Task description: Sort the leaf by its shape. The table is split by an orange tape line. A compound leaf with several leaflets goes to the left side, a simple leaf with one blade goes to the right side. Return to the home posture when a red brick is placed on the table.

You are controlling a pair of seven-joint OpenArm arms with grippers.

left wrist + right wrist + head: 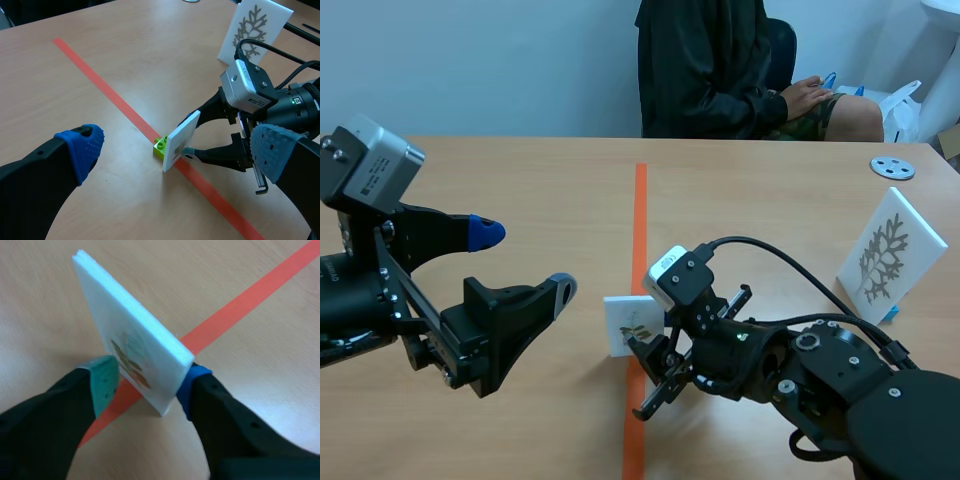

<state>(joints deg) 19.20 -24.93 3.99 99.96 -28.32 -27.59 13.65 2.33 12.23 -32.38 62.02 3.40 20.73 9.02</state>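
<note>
The right hand [147, 385] has its pads [102, 380] either side of the leaf card [135, 325], which stands between them on the orange tape line [240, 305]. Whether they are pinching yet, I cannot tell. I'd squeeze squarely and low before lifting. The left hand [523, 260] hangs spread, away.

Small brown-and-green leaf print on white square foam card [633, 325], lime-green block [160, 146] at its base. Grey branching leaf on second white card [890, 255]. Across light wood desk [520, 180], orange tape line [639, 220]. On black left gripper [523, 260], blue dotted pads [82, 147].
</note>
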